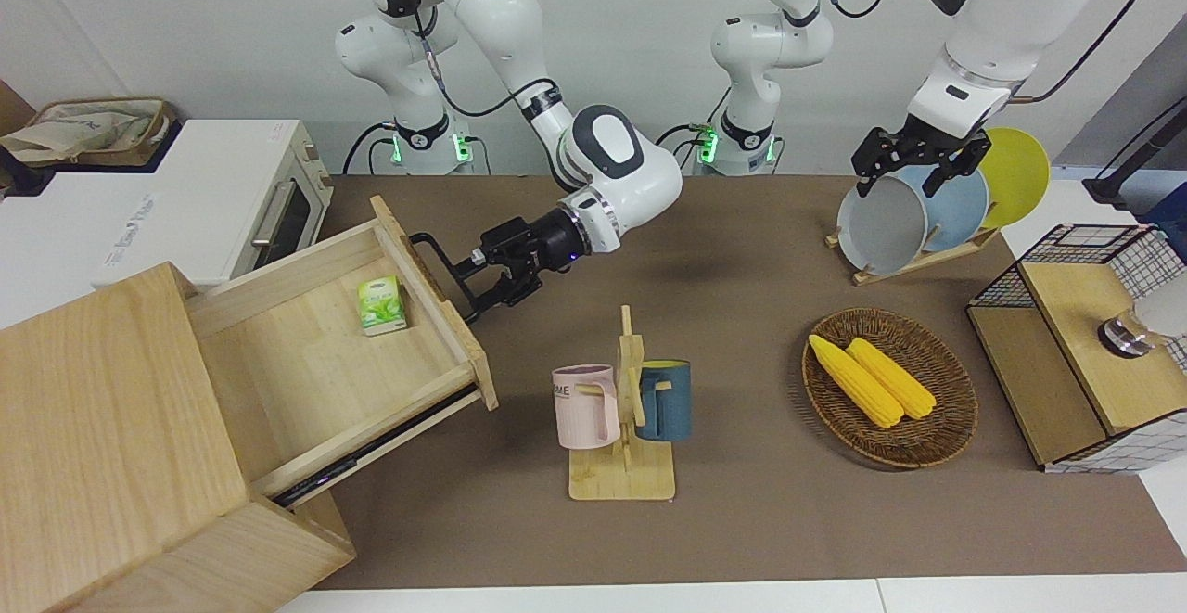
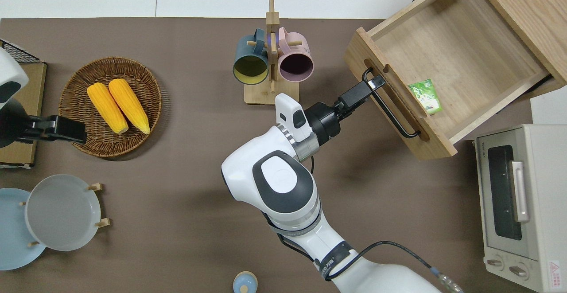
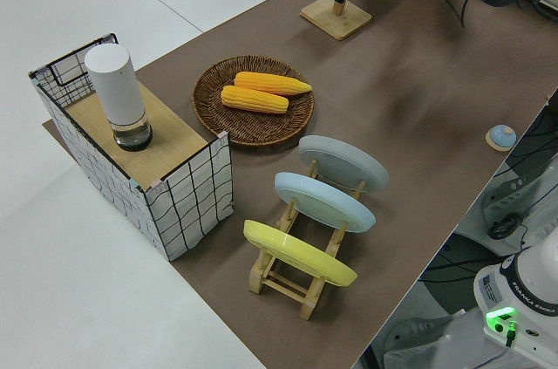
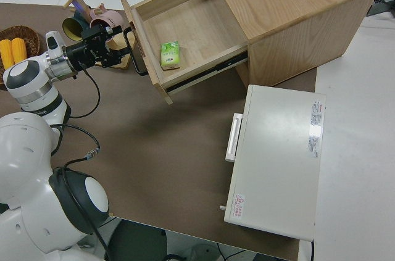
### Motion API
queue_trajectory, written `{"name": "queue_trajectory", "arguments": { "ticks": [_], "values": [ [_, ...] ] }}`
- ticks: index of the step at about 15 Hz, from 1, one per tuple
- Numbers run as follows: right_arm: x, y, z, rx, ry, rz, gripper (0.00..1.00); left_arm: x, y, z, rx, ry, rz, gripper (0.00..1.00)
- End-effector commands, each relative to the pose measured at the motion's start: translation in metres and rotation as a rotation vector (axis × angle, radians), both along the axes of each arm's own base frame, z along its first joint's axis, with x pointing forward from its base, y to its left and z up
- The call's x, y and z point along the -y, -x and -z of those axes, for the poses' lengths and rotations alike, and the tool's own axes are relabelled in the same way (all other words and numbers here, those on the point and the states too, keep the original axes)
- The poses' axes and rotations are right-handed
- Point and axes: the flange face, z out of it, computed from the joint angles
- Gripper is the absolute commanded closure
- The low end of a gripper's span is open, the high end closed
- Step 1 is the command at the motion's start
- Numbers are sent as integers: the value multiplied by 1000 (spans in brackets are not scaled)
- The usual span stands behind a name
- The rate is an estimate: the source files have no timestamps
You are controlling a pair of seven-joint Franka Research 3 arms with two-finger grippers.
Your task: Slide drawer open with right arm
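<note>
The drawer [image 2: 447, 62] stands pulled well out of the wooden cabinet [image 1: 102, 427] at the overhead view's 1 o'clock. The right gripper [image 2: 371, 84] has its jaws open at the bar handle [image 2: 390, 107], the sensible hold for a stiff, rail-guided, likely light box. The mug rack [image 2: 271, 58] stands near at the gripper's 9 o'clock; a green packet [image 2: 425, 97] lies inside. The left arm is parked.

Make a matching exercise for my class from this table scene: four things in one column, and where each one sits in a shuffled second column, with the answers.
Things
1. green packet
2. corn cobs
3. pink mug
4. grey plate

Places
A. on a wooden rack, with a blue plate beside it
B. in the open drawer
C. hung on a wooden stand, with a blue mug beside it
D. in the wicker basket

Pairs: 1-B, 2-D, 3-C, 4-A
</note>
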Motion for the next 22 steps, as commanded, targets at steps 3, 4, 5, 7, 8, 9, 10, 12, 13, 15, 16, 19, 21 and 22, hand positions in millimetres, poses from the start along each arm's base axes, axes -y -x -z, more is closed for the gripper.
{"name": "queue_trajectory", "arguments": {
  "ticks": [3, 4, 5, 7, 8, 9, 10, 12, 13, 15, 16, 19, 21, 22],
  "values": [
    [-30, 4, -47, -47, -234, 37, 13, -1, -2, -3, -6, -16, 10, 7],
    [-34, 5, -57, -51, -278, 43, 15, -1, -2, -3, -6, -16, 10, 7],
    [-35, 6, -69, -56, -329, 55, 15, -1, -2, -4, -5, -16, 10, 7],
    [-32, 10, -101, -67, -456, 88, 15, -1, -2, -3, -6, -16, 10, 7],
    [-25, 13, -119, -76, -530, 109, 15, -1, -2, -4, -5, -16, 10, 7],
    [-13, 14, -136, -86, -602, 139, 15, -1, -2, -4, -5, -16, 10, 7],
    [-2, 16, -151, -99, -676, 164, 15, -1, -2, -4, -5, -16, 10, 7],
    [23, 20, -181, -125, -840, 211, 15, -1, -2, -4, -5, -16, 10, 7],
    [37, 21, -195, -140, -922, 241, 15, -1, -2, -3, -6, -16, 10, 7],
    [70, 25, -223, -160, -1067, 301, 15, -1, -2, -3, -6, -16, 10, 7],
    [85, 27, -234, -183, -1129, 318, 15, -1, -2, -4, -5, -16, 10, 7],
    [135, 33, -267, -225, -1301, 362, 15, -1, -2, -4, -5, -16, 10, 7],
    [175, 35, -276, -266, -1353, 370, 15, -1, -2, -3, -6, -16, 10, 7],
    [191, 37, -277, -286, -1364, 370, 15, -1, -2, -4, -5, -16, 10, 7]
  ]
}}
